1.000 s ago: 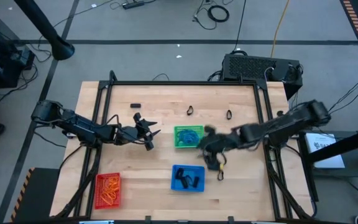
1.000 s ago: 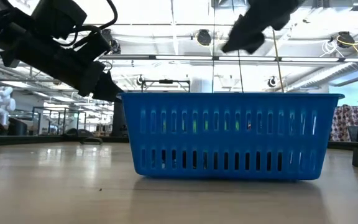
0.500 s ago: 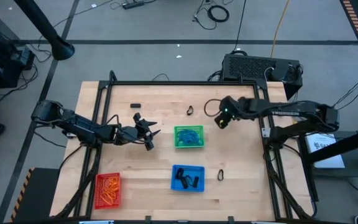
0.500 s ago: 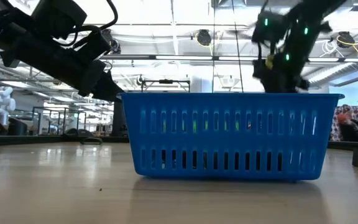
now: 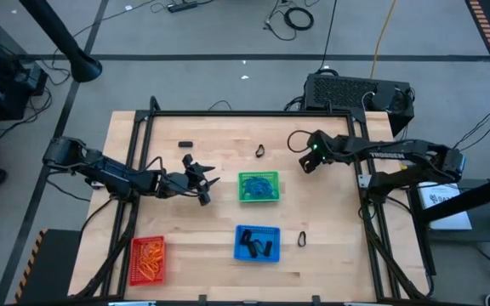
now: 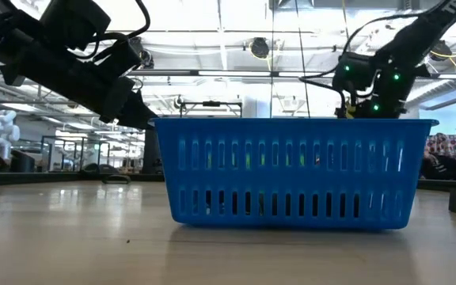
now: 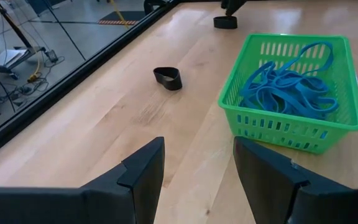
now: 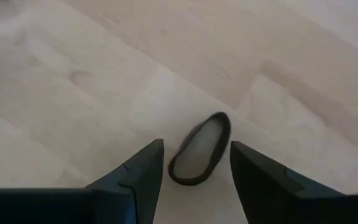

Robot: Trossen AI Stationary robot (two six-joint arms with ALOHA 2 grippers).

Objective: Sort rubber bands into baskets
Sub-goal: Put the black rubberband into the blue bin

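Beside green basket [image 7: 291,93], black band [image 7: 168,78], seemingly loose

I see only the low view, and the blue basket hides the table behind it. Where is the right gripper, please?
Observer: The right gripper hangs open over the table's far right part. A loose black rubber band lies on the wood between its fingers.
Operator: What is inside the blue basket?
Observer: The blue basket holds only black bands.
Operator: And the left gripper?
Observer: The left gripper is open, just left of the green basket, which holds blue bands.
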